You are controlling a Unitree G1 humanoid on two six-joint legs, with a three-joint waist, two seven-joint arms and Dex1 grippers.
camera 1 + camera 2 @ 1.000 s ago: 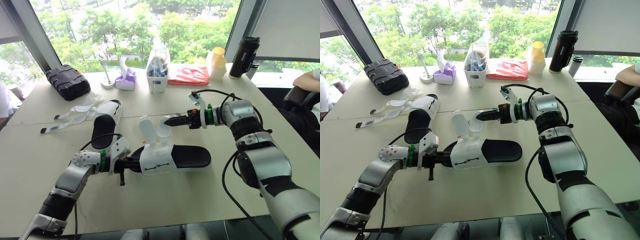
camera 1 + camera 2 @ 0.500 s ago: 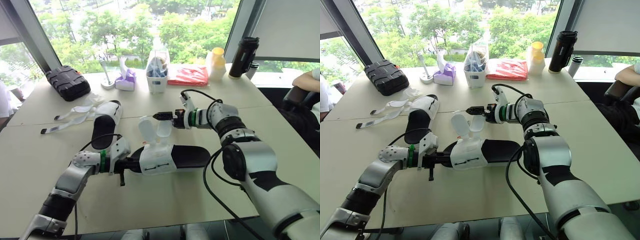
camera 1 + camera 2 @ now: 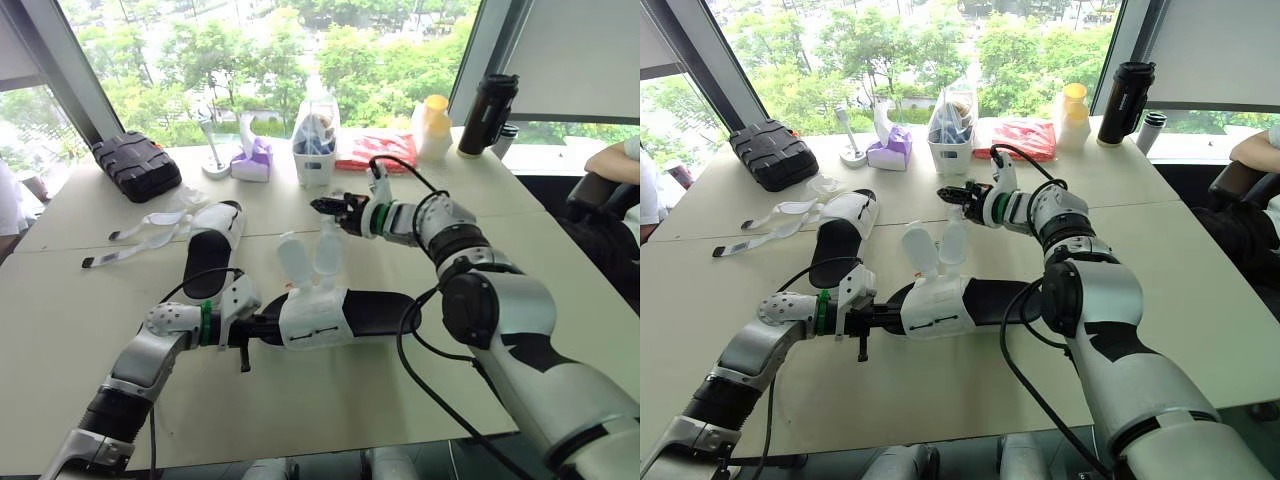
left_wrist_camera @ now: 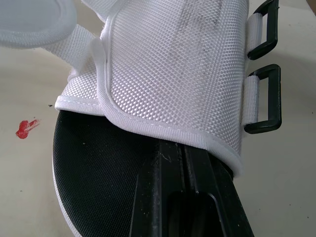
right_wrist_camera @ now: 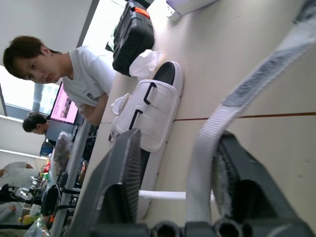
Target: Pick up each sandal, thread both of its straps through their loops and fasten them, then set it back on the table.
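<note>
Left claw point(image 3: 262, 330) is clenched on the toe end of the sandal point(image 3: 345, 315), which lies flat on the table point(image 3: 100, 290) straight ahead of it. Right claw point(image 3: 326, 207) is closing just above the sandal, with one upright strap point(image 3: 328, 248) loose between its fingers. Risk: an off-centre close lets the strap slip out, and a hard pull could drag the sandal out of the left grip.

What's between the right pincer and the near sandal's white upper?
Its two unfastened white straps, standing up from the upper toward the right pincer, as the left eye view shows. In the right wrist view, one runs between its fingers.
</note>
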